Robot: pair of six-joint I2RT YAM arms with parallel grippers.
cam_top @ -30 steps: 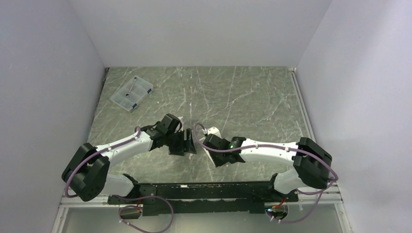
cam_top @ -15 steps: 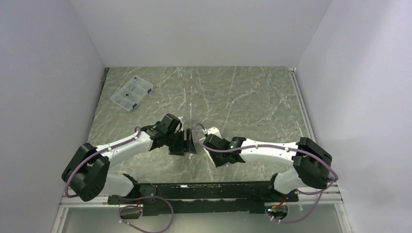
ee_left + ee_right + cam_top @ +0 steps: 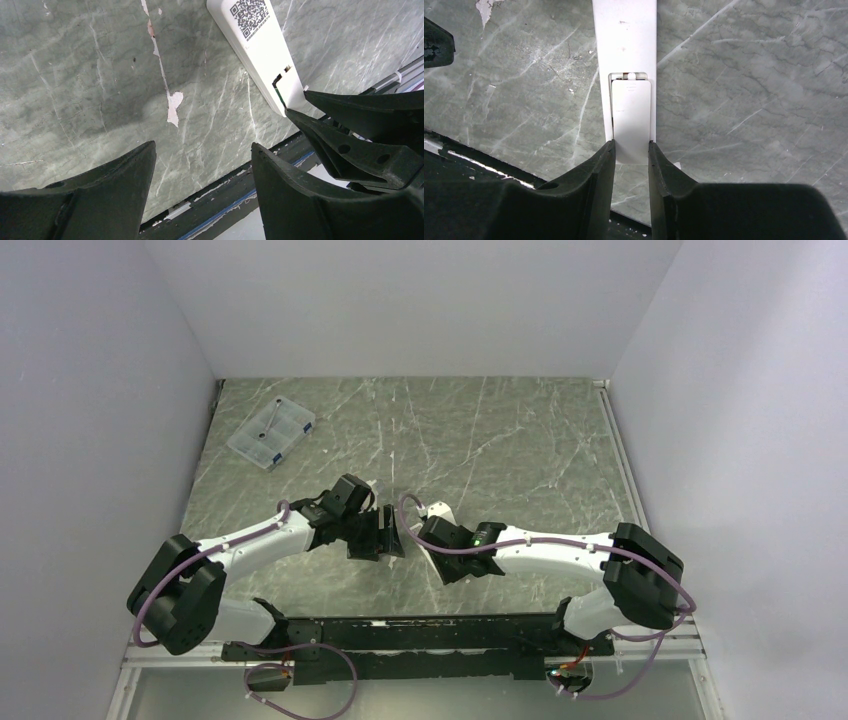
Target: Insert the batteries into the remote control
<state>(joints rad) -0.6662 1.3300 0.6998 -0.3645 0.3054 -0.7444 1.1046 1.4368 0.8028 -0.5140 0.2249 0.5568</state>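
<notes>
The remote control (image 3: 625, 40) lies face down on the marble table, white back up; the left wrist view shows a QR label on the remote control (image 3: 255, 37). A flat white cover piece (image 3: 631, 115) sits on its battery bay, with a thin gap at the cover's far end. My right gripper (image 3: 631, 145) is shut on the cover's near end, a finger against each side. My left gripper (image 3: 202, 145) hangs open and empty over the table beside the remote, near the front edge. The right fingers (image 3: 350, 130) meet the remote's end. The batteries are hidden.
A clear plastic compartment box (image 3: 271, 432) sits at the far left of the table. The black mounting rail (image 3: 400, 635) runs along the near edge. Both arms meet near the table's middle front, with the left gripper (image 3: 383, 537) close beside the right gripper (image 3: 422, 540).
</notes>
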